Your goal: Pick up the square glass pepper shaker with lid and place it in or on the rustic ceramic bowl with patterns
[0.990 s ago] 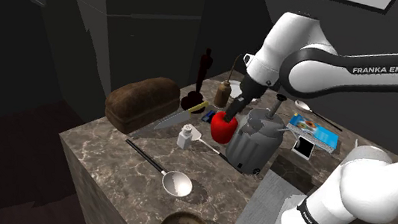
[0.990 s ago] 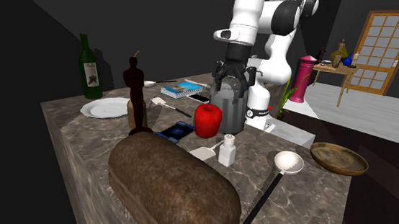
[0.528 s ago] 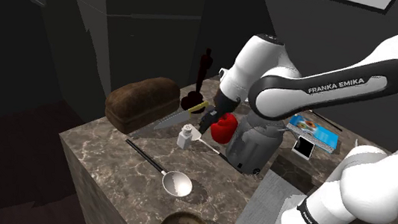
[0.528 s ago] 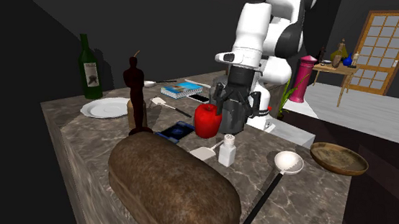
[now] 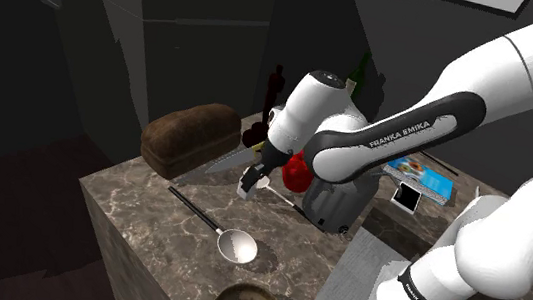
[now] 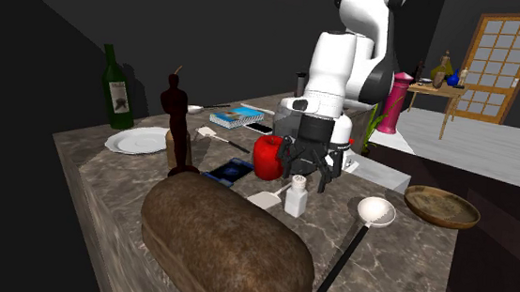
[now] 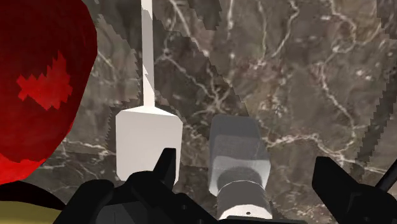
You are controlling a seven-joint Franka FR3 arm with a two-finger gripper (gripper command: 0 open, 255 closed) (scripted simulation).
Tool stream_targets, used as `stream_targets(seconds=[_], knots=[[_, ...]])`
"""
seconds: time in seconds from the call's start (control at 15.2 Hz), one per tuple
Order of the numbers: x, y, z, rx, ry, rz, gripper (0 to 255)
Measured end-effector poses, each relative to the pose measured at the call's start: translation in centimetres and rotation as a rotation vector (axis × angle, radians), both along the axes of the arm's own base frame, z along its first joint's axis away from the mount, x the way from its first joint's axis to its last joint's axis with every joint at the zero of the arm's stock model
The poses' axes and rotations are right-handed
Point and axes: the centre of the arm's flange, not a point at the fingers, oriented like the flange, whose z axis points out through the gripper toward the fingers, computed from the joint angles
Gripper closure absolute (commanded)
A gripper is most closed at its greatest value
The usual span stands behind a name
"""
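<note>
Two fingers (image 7: 164, 172) of the gripper (image 7: 245, 164) stand wide apart around the white pepper shaker (image 7: 235, 149). They do not seem to touch it.

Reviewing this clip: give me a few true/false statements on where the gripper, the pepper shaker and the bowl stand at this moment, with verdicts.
1. The gripper is open, with the shaker between its fingers but untouched. True.
2. The shaker lies in the bowl. False: it stands upright on the marble counter, apart from the bowl.
3. A white spatula lies beside the shaker. True.
4. The apple near the gripper is green. False: it is red.
</note>
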Motion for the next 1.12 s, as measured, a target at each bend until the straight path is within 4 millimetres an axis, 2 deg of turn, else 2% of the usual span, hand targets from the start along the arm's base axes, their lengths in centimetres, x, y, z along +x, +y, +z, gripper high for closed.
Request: stream_targets(seconds=[0.26, 0.66, 0.73, 1.12], knots=[[0.5, 0.1, -2.0, 0.0, 0.0, 0.0, 0], [0.6, 0.2, -2.3, 0.001, -0.001, 0.0, 0], [0.6, 0.2, -2.3, 0.001, -0.001, 0.0, 255], [0.6, 0.2, -2.3, 0.001, -0.002, -0.001, 255]])
